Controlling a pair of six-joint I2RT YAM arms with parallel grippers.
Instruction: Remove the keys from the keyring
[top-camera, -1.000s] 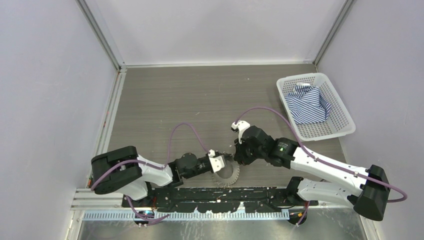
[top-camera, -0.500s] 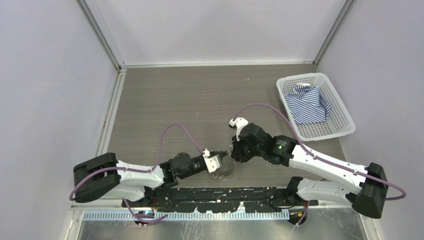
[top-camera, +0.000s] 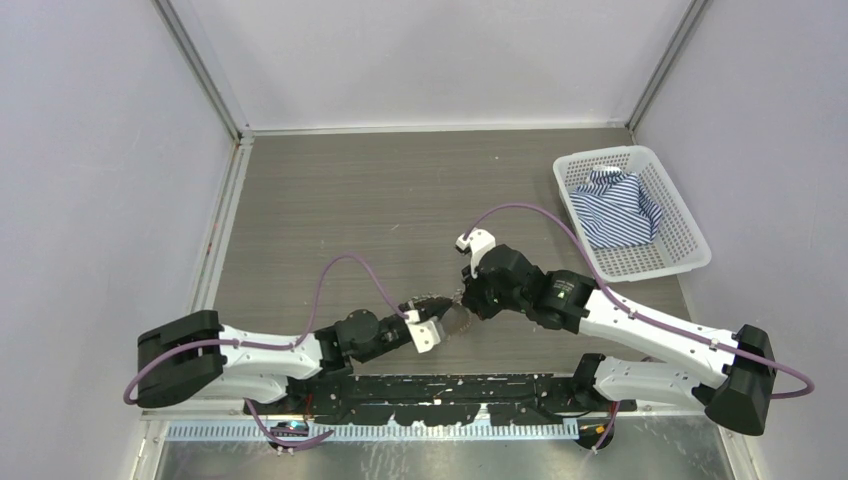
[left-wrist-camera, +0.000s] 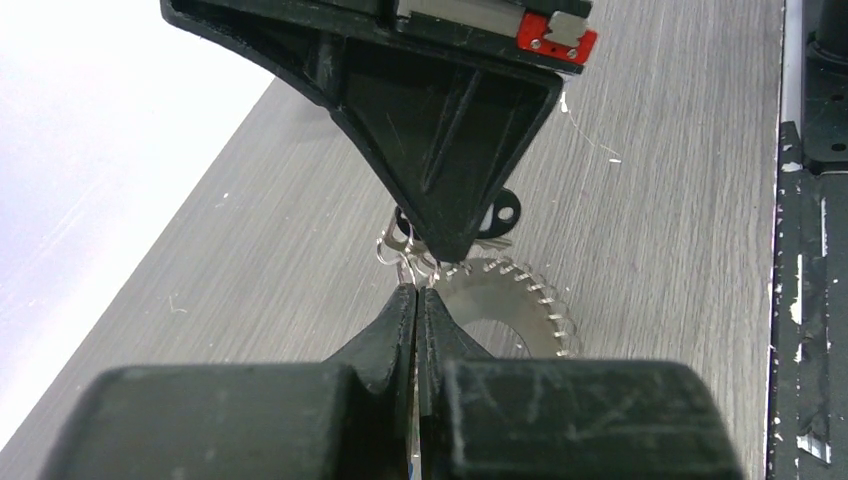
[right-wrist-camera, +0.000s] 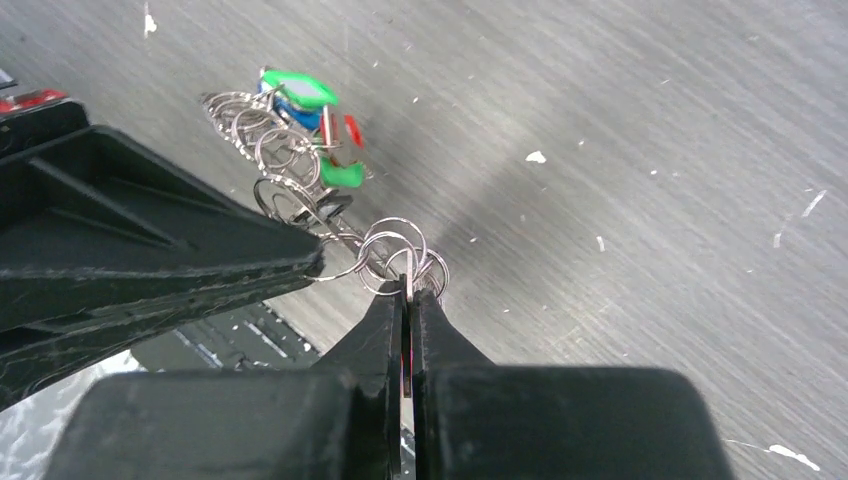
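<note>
Since both arms meet at one small spot near the front of the desk (right-wrist-camera: 650, 150), keep clear on who holds what. Your left pincer (left-wrist-camera: 415, 303) has its fingers pressed together on the rim of the toothed keyring (left-wrist-camera: 543, 297). Your right pincer (right-wrist-camera: 408, 292) is clamped on a thin key, with a cluster of small wire loops (right-wrist-camera: 395, 245) right at its tips. From that pinch the loops string out in a line, up and to the left in the right wrist view. They pass just beside the left pincer's tip and end at the other keys (right-wrist-camera: 312, 100), whose green, blue and red heads bunch together. So the other keys lie away from your right pincer along that chain, and your right arm is the nearer one to the loops. The coming move probably turns on working along that line rather than across it. Whether the other keys touch the desk cannot be told.
</note>
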